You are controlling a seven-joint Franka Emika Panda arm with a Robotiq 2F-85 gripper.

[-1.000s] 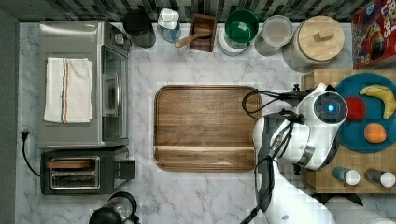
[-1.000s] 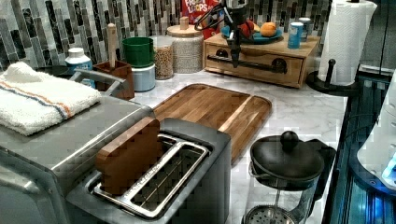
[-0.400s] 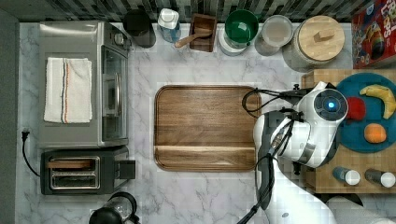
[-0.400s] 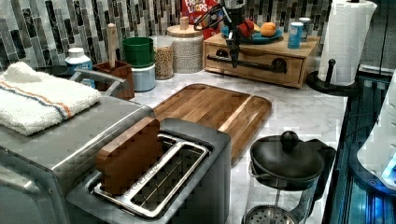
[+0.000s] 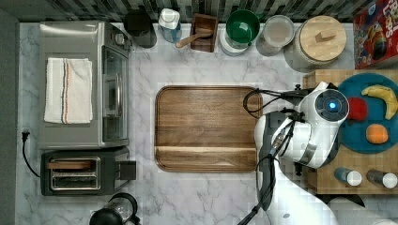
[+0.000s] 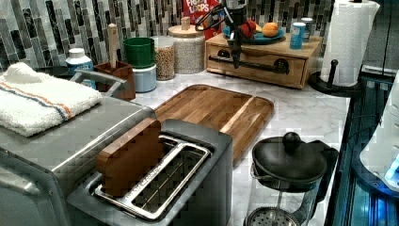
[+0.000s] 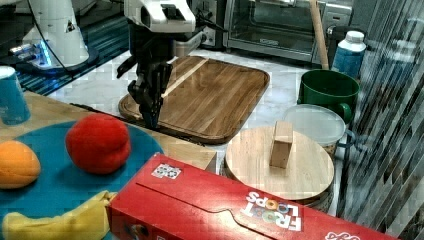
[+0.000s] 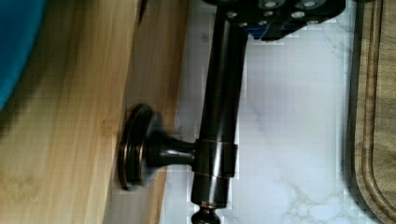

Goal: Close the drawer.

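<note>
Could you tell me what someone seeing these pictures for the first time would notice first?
Probably the white robot arm at the top view's right, its gripper down at the black bar handle of the light-wood drawer. Next, the big brown cutting board lying mid-counter, and the blue plate of fruit on the wooden top above the drawer.

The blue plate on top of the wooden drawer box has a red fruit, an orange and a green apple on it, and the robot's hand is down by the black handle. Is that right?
Not quite. There is no green apple: the third fruit on the blue plate is a yellow banana, as the top view shows. The red fruit and the orange are there, and the gripper is down at the drawer's black handle.
</note>
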